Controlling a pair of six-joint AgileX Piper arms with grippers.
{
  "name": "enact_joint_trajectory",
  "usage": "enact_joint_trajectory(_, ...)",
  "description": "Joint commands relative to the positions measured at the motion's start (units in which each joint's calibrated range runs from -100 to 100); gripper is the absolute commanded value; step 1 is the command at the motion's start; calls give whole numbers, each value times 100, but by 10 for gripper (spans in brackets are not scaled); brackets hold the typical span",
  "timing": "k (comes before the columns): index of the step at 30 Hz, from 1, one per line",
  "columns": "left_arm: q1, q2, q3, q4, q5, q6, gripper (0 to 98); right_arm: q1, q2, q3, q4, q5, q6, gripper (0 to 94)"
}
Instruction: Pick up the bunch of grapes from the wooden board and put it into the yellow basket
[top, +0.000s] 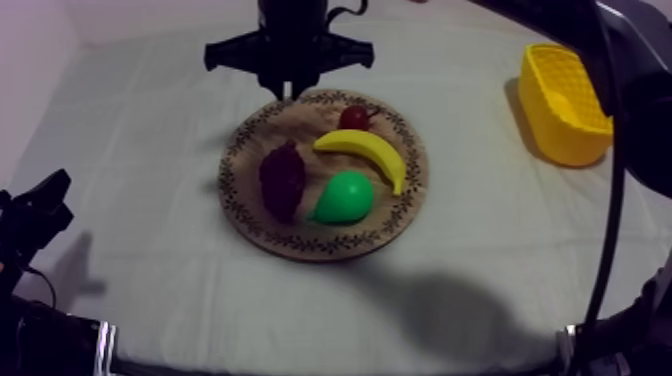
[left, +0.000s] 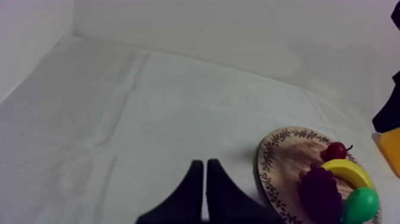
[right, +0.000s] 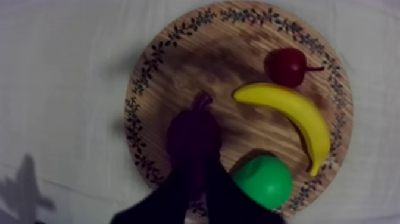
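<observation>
Grey-white cloth covers the table. A dark purple bunch of grapes lies on the round wooden board. The right gripper hovers above it, fingers slightly apart, holding nothing. This looks like the approach; next it must spread them and descend. The yellow basket stands well apart.

In the right wrist view the right hand covers the near end of the bunch of grapes and part of the wooden board rim. In the left wrist view the wooden board and the pear run off the picture's edge, and the yellow basket is just 1 sliver.
</observation>
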Motion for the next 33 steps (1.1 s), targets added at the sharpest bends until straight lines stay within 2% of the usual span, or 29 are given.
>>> enact_joint_trajectory(1, 0, 0, -2, -4, -5, -1, 1, 2, -37, 66, -57, 15, 15, 277)
enact_joint_trajectory(7, 0, 0, -2, -4, -5, -1, 1, 7, -150, 178, -219, 10, 77, 515)
enact_joint_trajectory(11, 0, 0, -2, -4, -5, -1, 1, -17, -168, 258, -377, -1, 186, 715)
enact_joint_trajectory(14, 0, 0, -2, -4, -5, -1, 1, -42, -162, 363, -488, -15, 205, 791)
enact_joint_trajectory(23, 0, 0, -2, -4, -5, -1, 1, -111, 154, 691, -818, -347, 322, 804)
enact_joint_trajectory(33, 0, 0, -2, -4, -5, -1, 1, -87, 777, 852, -1041, -1166, 467, 724)
